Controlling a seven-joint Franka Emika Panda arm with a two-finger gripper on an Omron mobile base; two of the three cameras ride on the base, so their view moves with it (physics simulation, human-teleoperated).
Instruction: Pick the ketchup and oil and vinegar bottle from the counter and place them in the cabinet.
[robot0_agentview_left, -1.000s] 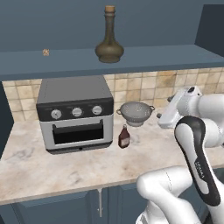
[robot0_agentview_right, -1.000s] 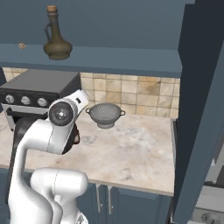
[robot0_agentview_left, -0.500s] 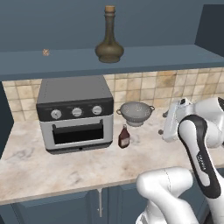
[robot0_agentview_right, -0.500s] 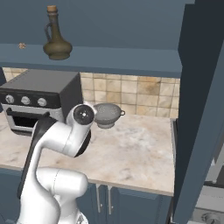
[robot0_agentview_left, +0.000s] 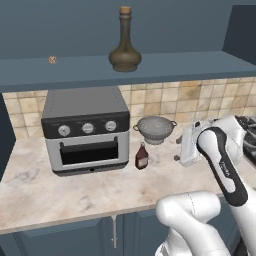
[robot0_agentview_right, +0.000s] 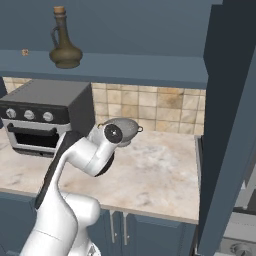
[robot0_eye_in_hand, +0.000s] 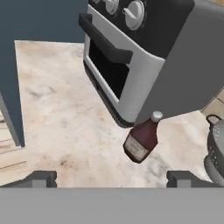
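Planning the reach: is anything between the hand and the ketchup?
Nothing visible. The open hand looks straight at the ketchup across bare counter; the toaster oven and colander flank it.

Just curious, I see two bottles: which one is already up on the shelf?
The olive-brown flask with the cork stopper; the small dark red ketchup bottle stands on the counter.
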